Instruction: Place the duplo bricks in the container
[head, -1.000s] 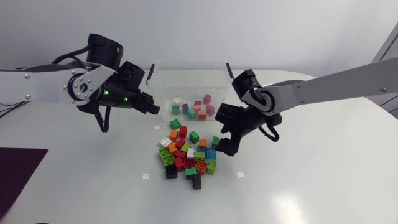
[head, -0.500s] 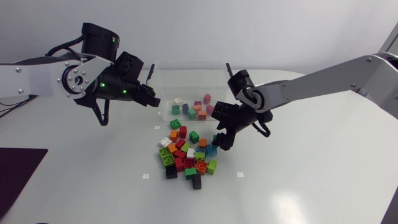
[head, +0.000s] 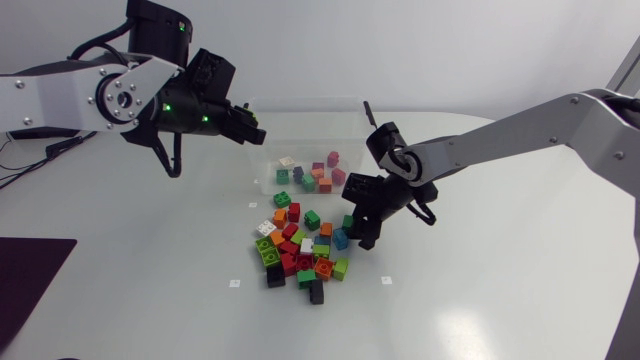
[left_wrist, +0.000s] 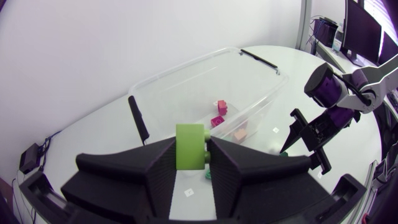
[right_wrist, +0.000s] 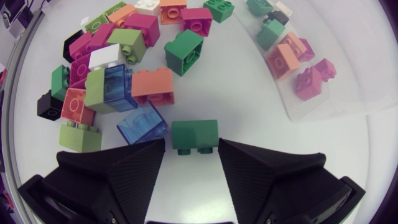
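My left gripper (head: 250, 130) hangs over the left end of the clear container (head: 300, 106), shut on a light green brick (left_wrist: 189, 142) that stands between its fingers (left_wrist: 149, 165). My right gripper (right_wrist: 191, 147) is down at the right edge of the brick pile (head: 300, 250), open. A dark green brick (right_wrist: 194, 132) lies on the table between its fingers, with a thin gap on one side. In the head view this gripper (head: 358, 228) partly covers that brick. Several bricks (head: 315, 175) lie inside the container.
Beside the dark green brick lie a clear blue brick (right_wrist: 143, 122) and an orange one (right_wrist: 152, 84). The container's near wall (right_wrist: 323, 102) is just ahead of my right gripper. Black lid clips (left_wrist: 140, 118) stick up at the container's ends.
My left gripper has risen and moved right, up to the container's left end, with the light green brick. My right gripper has come down slightly at the pile and narrowed around the dark green brick.
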